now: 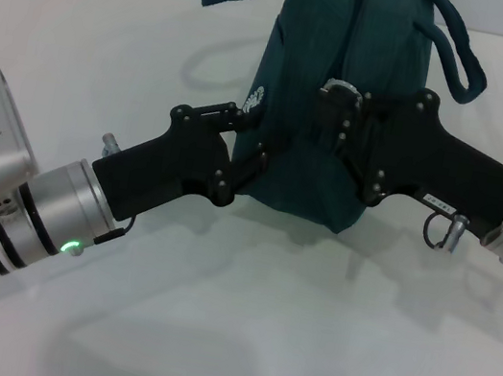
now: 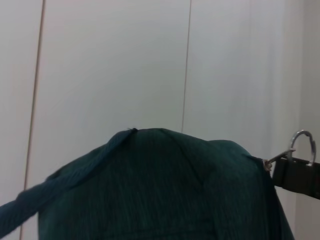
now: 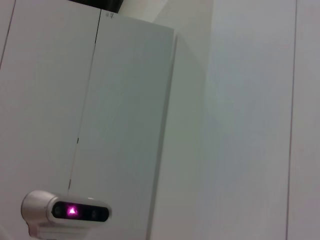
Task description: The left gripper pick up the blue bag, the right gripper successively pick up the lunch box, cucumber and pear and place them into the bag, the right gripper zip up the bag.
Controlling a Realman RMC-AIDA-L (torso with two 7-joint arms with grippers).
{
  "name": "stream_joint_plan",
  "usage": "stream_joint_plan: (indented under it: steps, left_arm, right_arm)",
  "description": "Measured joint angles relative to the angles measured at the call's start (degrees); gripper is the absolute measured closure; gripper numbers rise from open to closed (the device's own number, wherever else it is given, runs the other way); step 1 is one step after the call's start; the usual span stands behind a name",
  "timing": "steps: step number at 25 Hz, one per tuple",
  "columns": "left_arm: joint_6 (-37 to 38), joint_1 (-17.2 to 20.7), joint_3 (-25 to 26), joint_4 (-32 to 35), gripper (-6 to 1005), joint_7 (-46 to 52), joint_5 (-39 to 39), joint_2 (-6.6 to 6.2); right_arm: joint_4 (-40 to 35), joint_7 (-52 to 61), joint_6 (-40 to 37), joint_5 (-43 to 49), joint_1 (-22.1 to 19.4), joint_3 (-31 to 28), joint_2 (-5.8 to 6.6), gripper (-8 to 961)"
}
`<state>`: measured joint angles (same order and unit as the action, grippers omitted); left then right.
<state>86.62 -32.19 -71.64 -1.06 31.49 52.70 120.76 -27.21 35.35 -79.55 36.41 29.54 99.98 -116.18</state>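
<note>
Standing upright near the tabletop's far edge, the blue bag is braced by the left gripper, fingers closing on its side by the white logo, likely to steady it for zipping. The right gripper seems clamped at the zipper pull. Dark teal fabric, handles flopped outward.

left tool: extended forward, fingers partly open | right tool: extended inward, fingers closed
</note>
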Motion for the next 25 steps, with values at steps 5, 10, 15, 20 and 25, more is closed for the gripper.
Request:
stream_joint_plan:
  steps: [5,10,15,20,25]
  left_arm:
    - [-0.1,0.1,0.0,0.0,719,-0.8,0.0,0.00]
    - [-0.3,0.0,-0.2,0.0,758,-3.1,1.0,0.00]
    - [-1.5,-0.2,-0.2,0.0,833,-4.2,2.2,0.00]
    - [-2.3,-0.2,-0.2,0.0,875,-4.6,4.3,0.00]
    - [-3.4,-0.1,-0.3,0.1,900,-4.6,6.2,0.00]
  right_arm:
    - [0.0,0.1,-0.6,-0.2,-0.4,0.0,0.00,938]
    - [0.5,0.2,-1.0,-4.2,-0.9,1.8,0.00,938]
    - [0.6,0.2,-1.0,-9.0,-1.8,3.3,0.00,938]
    - [0.6,0.2,-1.1,-13.0,-1.9,5.0,0.00,938]
    - [0.6,0.3,-1.2,-16.3,-2.3,5.3,0.00,938]
